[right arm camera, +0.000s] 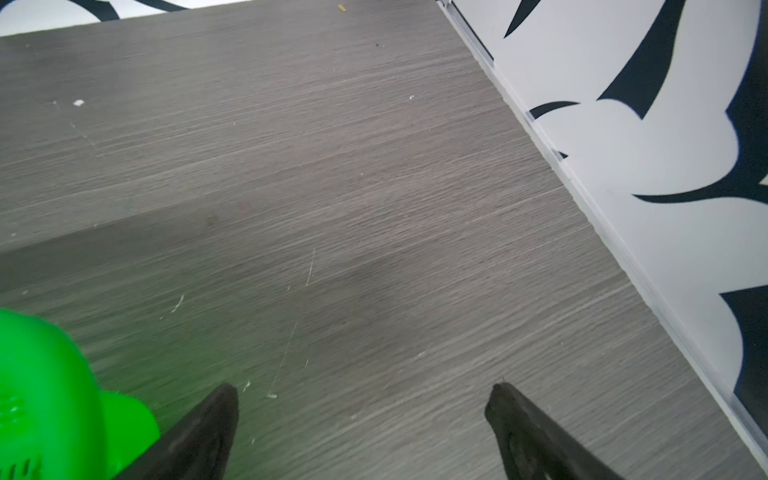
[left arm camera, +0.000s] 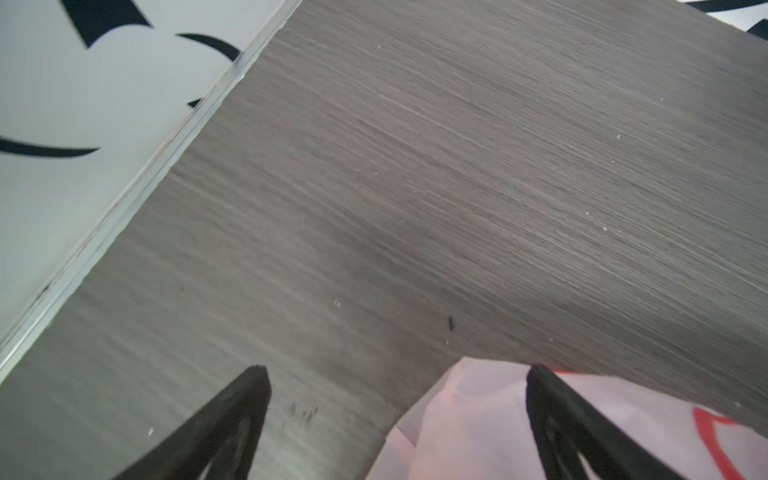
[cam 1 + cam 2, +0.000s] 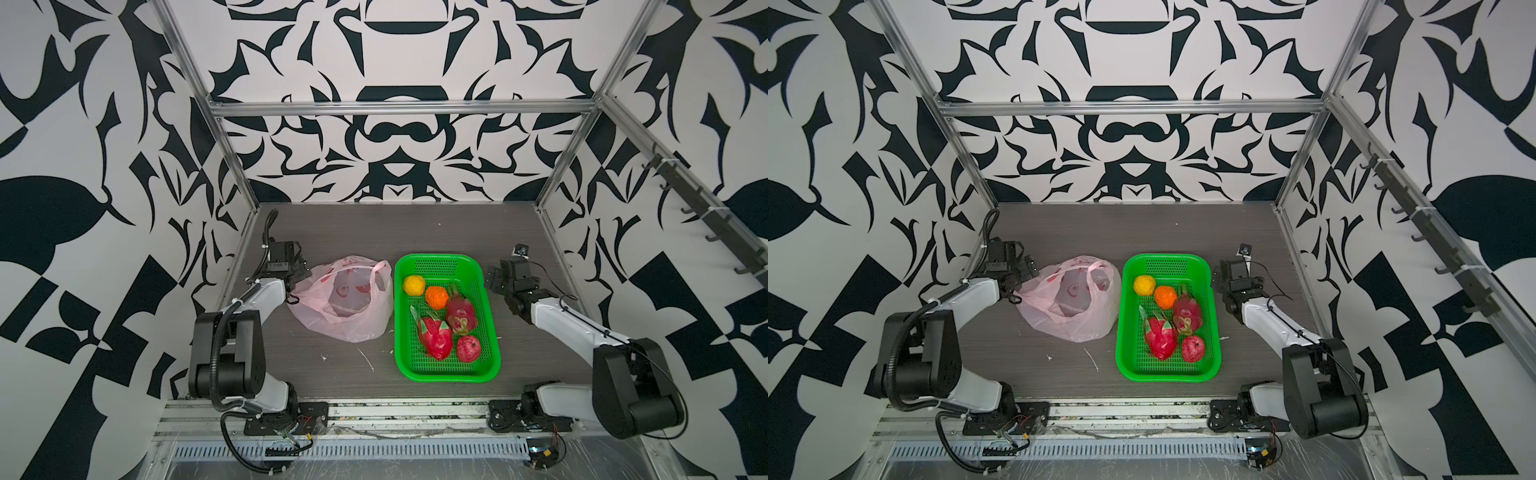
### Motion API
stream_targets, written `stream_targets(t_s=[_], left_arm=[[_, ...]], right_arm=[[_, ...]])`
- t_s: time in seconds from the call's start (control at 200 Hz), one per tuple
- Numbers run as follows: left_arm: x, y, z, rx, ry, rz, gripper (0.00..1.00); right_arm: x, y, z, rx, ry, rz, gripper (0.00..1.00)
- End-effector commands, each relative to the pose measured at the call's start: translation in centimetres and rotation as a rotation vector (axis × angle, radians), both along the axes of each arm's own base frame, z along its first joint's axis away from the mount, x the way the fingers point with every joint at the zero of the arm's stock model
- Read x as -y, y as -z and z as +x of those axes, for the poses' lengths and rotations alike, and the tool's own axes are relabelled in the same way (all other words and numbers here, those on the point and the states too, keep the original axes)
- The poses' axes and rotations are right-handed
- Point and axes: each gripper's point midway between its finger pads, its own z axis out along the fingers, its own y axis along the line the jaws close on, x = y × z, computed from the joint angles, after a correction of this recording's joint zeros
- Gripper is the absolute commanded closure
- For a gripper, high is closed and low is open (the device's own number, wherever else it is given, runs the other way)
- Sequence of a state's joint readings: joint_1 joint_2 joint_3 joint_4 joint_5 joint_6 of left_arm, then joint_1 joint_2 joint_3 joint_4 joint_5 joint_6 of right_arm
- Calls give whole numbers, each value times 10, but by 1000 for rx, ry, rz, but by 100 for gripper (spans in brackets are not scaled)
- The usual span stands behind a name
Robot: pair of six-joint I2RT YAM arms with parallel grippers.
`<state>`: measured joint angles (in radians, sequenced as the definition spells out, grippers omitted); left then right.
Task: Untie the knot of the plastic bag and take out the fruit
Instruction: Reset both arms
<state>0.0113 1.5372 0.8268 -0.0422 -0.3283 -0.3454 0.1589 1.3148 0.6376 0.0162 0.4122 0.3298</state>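
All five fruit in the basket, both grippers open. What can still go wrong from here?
1. One finger of the left gripper sits over the plastic bag edge in the wrist view; pulling away could snag and drag the light bag.
2. The right gripper is close beside the green basket corner; a sideways swing could knock it and shift the fruit.

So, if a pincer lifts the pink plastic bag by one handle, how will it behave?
Probably floppy: the pink plastic bag lies crumpled and sagging on the table. Likely very light: it looks empty, the fruit sitting in the green basket. Its thin film may slip or stretch in a narrow grip.
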Motion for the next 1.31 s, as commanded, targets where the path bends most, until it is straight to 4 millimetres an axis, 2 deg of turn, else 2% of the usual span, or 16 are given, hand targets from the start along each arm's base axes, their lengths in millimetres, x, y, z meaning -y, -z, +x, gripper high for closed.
stream_targets(t_s=[0.0, 0.165, 0.325, 0.485, 0.75, 0.995, 1.075, 1.3], left_arm=[[-1, -18, 29, 84, 50, 44, 1], [2, -32, 42, 172, 105, 85, 1], [6, -43, 42, 275, 142, 101, 1], [13, -44, 43, 290, 186, 99, 1], [23, -49, 32, 323, 242, 85, 0], [36, -38, 5, 323, 282, 100, 0], [36, -32, 2, 320, 284, 111, 1], [43, -19, -2, 396, 333, 138, 1]], right_arm=[[1, -21, 18, 90, -17, -31, 2], [2, -29, 27, 180, -66, -108, 2], [8, -30, 36, 226, -72, -195, 2], [-2, -18, 44, 185, -152, -189, 3], [-8, -1, 33, 258, -197, -176, 3], [-8, 14, 27, 287, -200, -170, 3], [-10, 19, 26, 308, -214, -175, 1], [-4, 18, 26, 301, -176, -184, 1]])
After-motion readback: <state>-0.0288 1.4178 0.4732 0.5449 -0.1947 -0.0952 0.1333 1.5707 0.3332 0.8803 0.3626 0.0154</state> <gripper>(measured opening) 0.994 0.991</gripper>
